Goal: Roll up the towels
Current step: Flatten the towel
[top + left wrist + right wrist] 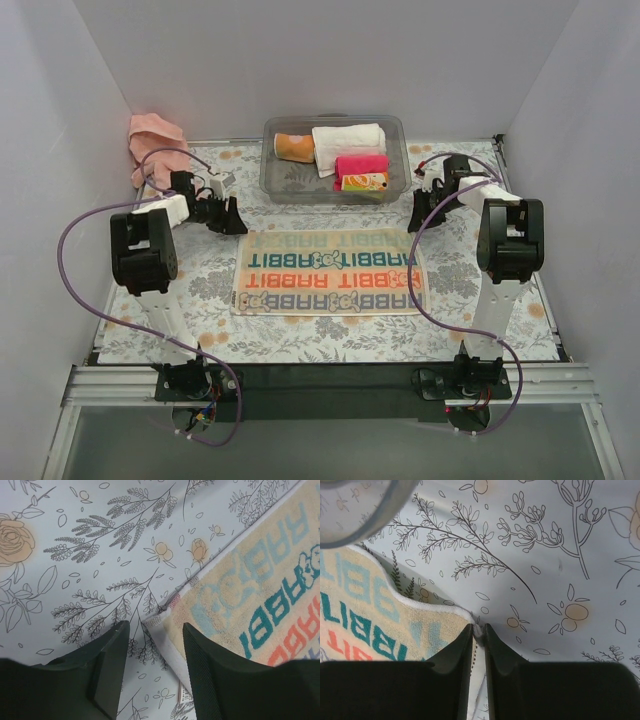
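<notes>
Your patterned towel (330, 272) lies flat and open in the middle of the counter (200, 300). Its long axis runs left to right between the 2 arms. The far long edge is the one that matters, because each gripper sits at 1 end of it.

The right gripper (478, 628) is nearly closed on the far-right corner, about to pinch the white hem. The left gripper (157, 627) is spread and low over the counter. The far-left corner lies just inside its gap, close to the finger on the left of the wrist view, and is not yet clamped.

So both sides look like the step in hand: close on those corners. After that you can likely draw both corners toward you to start the roll.

The salmon-pink towel (152, 140) sits bunched at the far-left corner of the counter, nearer your left arm.
</notes>
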### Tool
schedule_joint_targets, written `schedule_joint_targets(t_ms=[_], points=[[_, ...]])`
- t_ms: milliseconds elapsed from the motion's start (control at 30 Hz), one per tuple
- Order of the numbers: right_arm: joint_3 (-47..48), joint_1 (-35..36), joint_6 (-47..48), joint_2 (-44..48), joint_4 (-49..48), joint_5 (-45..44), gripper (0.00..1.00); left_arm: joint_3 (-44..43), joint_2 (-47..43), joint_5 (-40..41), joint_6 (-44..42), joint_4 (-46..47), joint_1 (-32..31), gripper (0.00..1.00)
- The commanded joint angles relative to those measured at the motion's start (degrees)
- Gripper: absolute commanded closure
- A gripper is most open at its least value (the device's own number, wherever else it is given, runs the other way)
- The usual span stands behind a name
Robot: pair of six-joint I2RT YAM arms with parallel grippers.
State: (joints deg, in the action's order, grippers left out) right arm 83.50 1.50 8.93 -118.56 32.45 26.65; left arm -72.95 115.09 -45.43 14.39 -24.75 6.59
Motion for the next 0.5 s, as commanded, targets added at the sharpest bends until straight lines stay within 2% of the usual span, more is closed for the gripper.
schedule_joint_targets(t_ms=[0,100,267,467], points=[[1.49,-0.18,-0.32,-0.53,-0.01,1.47,0.81,0.00,0.75,-0.19,0.81,0.58,-1.23,0.57],[1.40,-0.53,-0.14,-0.44,0.07,1.47,0.83,0.61,0.67,-0.27,0.81,0.85,-1.49,0.64],[1.84,-0.88,-0.58,-0.35,0.25,2.00,0.98,0.97,-0.04,-0.01,0.90,1.46,-1.49,0.83],[3.15,-3.60,-0.67,1.84,1.21,3.49,0.99,-0.53,-1.00,-0.63,1.69,1.55,-1.49,1.00]])
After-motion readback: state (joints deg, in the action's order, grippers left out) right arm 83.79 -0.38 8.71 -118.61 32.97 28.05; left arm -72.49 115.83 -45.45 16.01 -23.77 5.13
